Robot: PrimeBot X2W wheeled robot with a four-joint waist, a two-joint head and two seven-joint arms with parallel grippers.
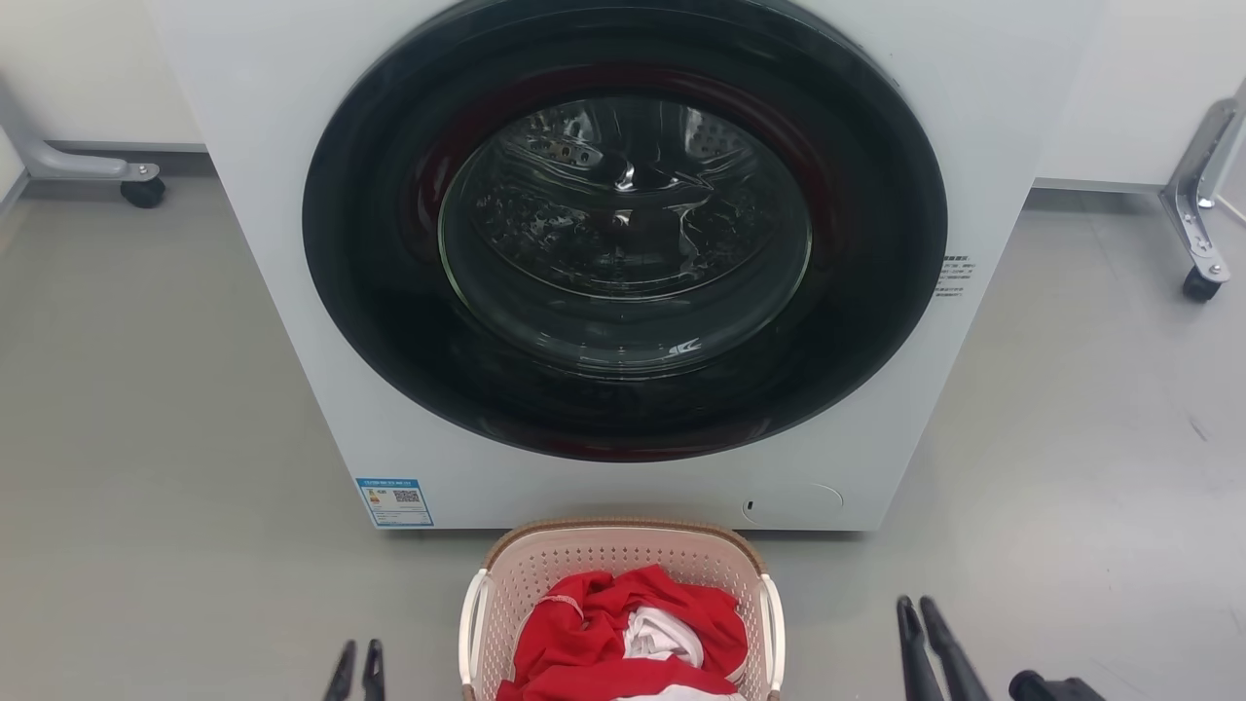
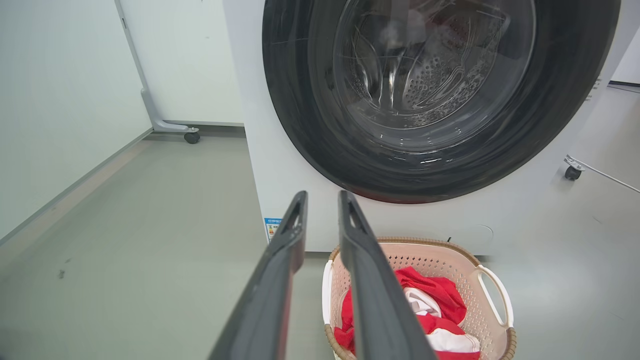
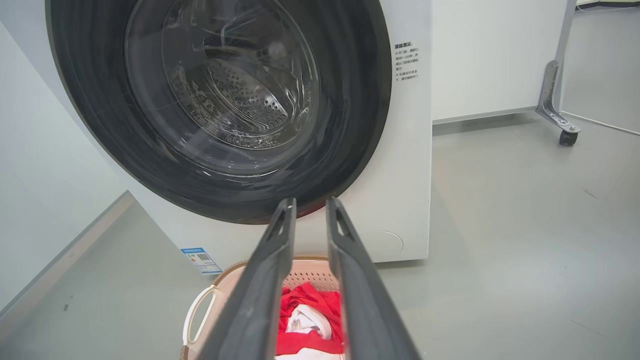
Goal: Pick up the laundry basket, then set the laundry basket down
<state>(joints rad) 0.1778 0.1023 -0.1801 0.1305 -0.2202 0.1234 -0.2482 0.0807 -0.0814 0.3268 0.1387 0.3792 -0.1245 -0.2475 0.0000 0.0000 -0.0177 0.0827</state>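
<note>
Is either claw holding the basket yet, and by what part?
Nothing is held. The left claw and right claw are empty and slightly open, either side of the laundry basket, which sits on the floor, handles untouched.

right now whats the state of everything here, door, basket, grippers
washer door: shut
laundry basket: upright on the floor, ungripped
clothes: heaped inside the basket
left gripper: narrowly open, empty
right gripper: narrowly open, empty
</note>
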